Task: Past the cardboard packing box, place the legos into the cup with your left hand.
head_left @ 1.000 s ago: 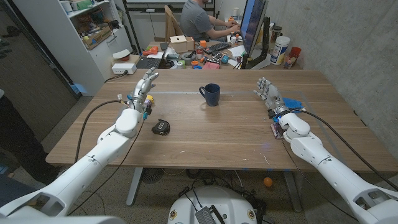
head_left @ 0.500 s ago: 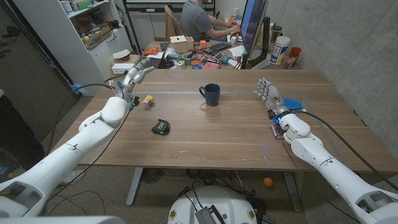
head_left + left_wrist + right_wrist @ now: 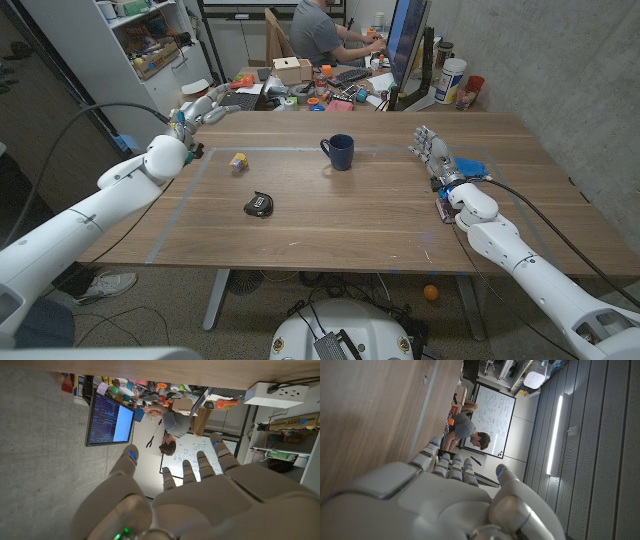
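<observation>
Withdraw step: left hand [image 3: 195,108], fingers apart and holding nothing, moves up and away from the lego [image 3: 238,162] just beside it, short of the cup [image 3: 338,152].

Even, fairly bright indoor light falls from above on the bench [image 3: 380,215], leaving only soft, short shadows beside the cup [image 3: 339,152] and small objects, while the head view bends at its edges and both wrist views show their near fingers [image 3: 131,457] large and slightly soft.

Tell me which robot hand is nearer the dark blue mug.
Right robot hand, just off the dark blue mug; left robot hand is over the far left table corner.
</observation>
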Controlling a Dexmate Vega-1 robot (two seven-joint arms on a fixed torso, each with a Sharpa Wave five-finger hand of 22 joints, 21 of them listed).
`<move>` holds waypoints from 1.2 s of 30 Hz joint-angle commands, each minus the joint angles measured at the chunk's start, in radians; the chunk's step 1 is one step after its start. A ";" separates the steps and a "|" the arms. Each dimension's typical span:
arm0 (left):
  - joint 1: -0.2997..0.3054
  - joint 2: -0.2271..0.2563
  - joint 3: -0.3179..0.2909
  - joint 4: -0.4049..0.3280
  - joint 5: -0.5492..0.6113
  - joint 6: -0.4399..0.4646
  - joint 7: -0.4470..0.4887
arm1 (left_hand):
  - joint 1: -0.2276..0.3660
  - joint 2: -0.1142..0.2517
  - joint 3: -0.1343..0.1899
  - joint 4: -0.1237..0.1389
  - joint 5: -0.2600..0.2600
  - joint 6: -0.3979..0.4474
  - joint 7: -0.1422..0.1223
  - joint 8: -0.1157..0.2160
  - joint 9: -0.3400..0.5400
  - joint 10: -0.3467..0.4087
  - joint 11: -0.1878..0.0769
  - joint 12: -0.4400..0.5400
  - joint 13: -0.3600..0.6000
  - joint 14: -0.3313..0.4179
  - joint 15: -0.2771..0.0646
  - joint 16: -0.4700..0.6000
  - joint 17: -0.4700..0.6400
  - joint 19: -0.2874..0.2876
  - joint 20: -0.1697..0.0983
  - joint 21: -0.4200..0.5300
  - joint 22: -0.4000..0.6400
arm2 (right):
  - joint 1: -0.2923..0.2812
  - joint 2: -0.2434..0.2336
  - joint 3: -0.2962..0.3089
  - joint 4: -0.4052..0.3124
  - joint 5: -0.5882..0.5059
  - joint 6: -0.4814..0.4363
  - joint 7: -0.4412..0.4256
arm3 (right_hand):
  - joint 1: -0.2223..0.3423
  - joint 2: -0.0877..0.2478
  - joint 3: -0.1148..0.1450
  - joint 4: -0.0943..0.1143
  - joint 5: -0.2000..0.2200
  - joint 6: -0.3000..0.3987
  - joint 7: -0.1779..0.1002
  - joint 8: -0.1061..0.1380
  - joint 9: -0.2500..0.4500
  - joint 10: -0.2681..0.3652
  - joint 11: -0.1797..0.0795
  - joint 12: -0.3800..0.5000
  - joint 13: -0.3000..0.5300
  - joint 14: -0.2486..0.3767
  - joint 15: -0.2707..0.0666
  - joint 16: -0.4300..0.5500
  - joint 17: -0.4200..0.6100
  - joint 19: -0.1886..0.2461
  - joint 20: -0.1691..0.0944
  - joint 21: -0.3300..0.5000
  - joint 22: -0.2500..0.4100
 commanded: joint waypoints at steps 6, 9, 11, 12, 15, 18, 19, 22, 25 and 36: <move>-0.131 0.043 0.107 -0.049 0.268 0.214 -0.033 | 0.033 -0.021 -0.009 -0.003 -0.004 -0.020 -0.001 0.003 0.003 -0.007 -0.005 -0.001 0.006 -0.003 -0.005 0.001 0.001 0.025 0.000 -0.003 0.003 | -0.003 0.010 -0.001 0.009 -0.001 0.011 -0.007 | -0.001 -0.005 0.003 0.001 0.005 0.009 0.001 0.007 0.003 0.010 0.002 0.009 0.002 0.004 0.007 0.007 0.002 0.009 0.002 0.008 0.004; -0.163 0.039 0.142 -0.046 0.318 0.233 -0.069 | 0.042 -0.036 -0.015 -0.002 -0.003 -0.023 -0.001 0.005 0.003 -0.012 -0.007 -0.002 0.007 -0.002 -0.010 0.002 0.001 0.035 0.000 -0.003 0.003 | -0.004 0.011 0.001 0.012 0.000 0.013 -0.009 | -0.003 -0.006 0.002 0.002 0.005 0.009 0.001 0.007 0.003 0.011 0.003 0.009 0.002 0.003 0.007 0.007 0.003 0.010 0.002 0.008 0.004; -0.179 0.037 0.160 -0.045 0.345 0.242 -0.089 | 0.050 -0.047 -0.020 -0.002 -0.002 -0.027 -0.001 0.006 0.003 -0.016 -0.006 -0.003 0.008 -0.007 -0.009 0.000 0.002 0.040 0.001 -0.004 0.003 | -0.004 0.012 0.002 0.014 0.000 0.014 -0.010 | -0.004 -0.006 0.002 0.003 0.005 0.010 0.001 0.007 0.003 0.011 0.003 0.009 0.002 0.004 0.007 0.007 0.003 0.010 0.003 0.008 0.004; -0.186 0.035 0.168 -0.046 0.361 0.251 -0.099 | 0.055 -0.052 -0.022 -0.002 -0.001 -0.031 -0.002 0.006 0.004 -0.021 -0.006 -0.005 0.008 -0.009 -0.008 -0.001 0.002 0.042 0.002 -0.004 0.002 | -0.004 0.013 0.002 0.015 0.000 0.014 -0.010 | -0.004 -0.006 0.002 0.003 0.005 0.010 0.001 0.008 0.003 0.011 0.003 0.009 0.002 0.004 0.007 0.007 0.003 0.010 0.003 0.008 0.004; -0.201 0.030 0.189 -0.048 0.400 0.268 -0.122 | 0.064 -0.061 -0.026 -0.002 0.002 -0.038 -0.002 0.006 0.004 -0.028 -0.007 -0.007 0.009 -0.013 -0.007 -0.002 0.002 0.045 0.002 -0.006 0.002 | -0.001 0.015 0.002 0.024 0.001 0.020 -0.007 | -0.005 -0.007 0.001 0.004 0.005 0.011 0.001 0.008 0.003 0.011 0.001 0.009 0.002 0.004 0.007 0.007 0.003 0.010 0.003 0.008 0.004; -0.208 0.027 0.200 -0.049 0.418 0.272 -0.147 | 0.074 -0.074 -0.032 -0.001 0.005 -0.046 -0.002 0.006 0.005 -0.030 -0.008 -0.006 0.009 -0.014 -0.005 -0.001 0.002 0.049 0.002 -0.009 0.002 | 0.004 0.018 0.002 0.033 0.002 0.024 -0.002 | -0.006 -0.007 0.001 0.004 0.006 0.010 0.002 0.008 0.003 0.012 0.001 0.009 0.002 0.004 0.007 0.007 0.003 0.010 0.002 0.008 0.004; -0.210 0.026 0.204 -0.050 0.424 0.275 -0.157 | 0.078 -0.080 -0.034 -0.001 0.007 -0.049 -0.002 0.006 0.005 -0.030 -0.006 -0.006 0.010 -0.014 -0.004 -0.001 0.002 0.050 0.003 -0.010 0.002 | 0.006 0.019 0.002 0.037 0.003 0.025 0.000 | -0.007 -0.007 0.000 0.004 0.006 0.011 0.001 0.008 0.003 0.012 0.001 0.009 0.002 0.004 0.008 0.007 0.003 0.010 0.003 0.008 0.004; -0.219 0.026 0.216 -0.055 0.443 0.286 -0.193 | 0.085 -0.092 -0.040 0.000 0.010 -0.053 -0.002 0.007 0.005 -0.032 -0.004 -0.006 0.011 -0.016 -0.003 -0.001 0.002 0.053 0.003 -0.011 0.002 | 0.012 0.022 0.001 0.047 0.004 0.028 0.008 | -0.008 -0.008 -0.001 0.005 0.006 0.011 0.001 0.008 0.003 0.014 0.001 0.010 0.002 0.006 0.008 0.008 0.004 0.010 0.003 0.009 0.003; -0.230 0.034 0.228 -0.068 0.468 0.301 -0.239 | 0.094 -0.114 -0.053 0.002 0.015 -0.058 -0.001 0.009 0.006 -0.033 -0.001 -0.004 0.012 -0.017 -0.003 -0.001 0.003 0.057 0.004 -0.015 0.002 | 0.017 0.024 0.000 0.055 0.004 0.033 0.013 | -0.010 -0.008 -0.001 0.006 0.006 0.011 0.001 0.008 0.003 0.014 0.003 0.010 0.002 0.006 0.008 0.009 0.004 0.010 0.003 0.008 0.003; -0.251 0.042 0.254 -0.096 0.535 0.339 -0.359 | 0.124 -0.142 -0.071 0.005 0.027 -0.068 -0.002 0.011 0.007 -0.044 0.011 -0.004 0.016 -0.028 0.010 -0.002 0.004 0.057 0.004 -0.025 0.002 | 0.021 0.025 0.001 0.067 0.007 0.042 0.025 | -0.015 -0.011 -0.005 0.009 0.006 0.012 0.000 0.008 0.003 0.014 0.001 0.010 0.002 0.006 0.009 0.009 0.005 0.010 0.003 0.008 0.003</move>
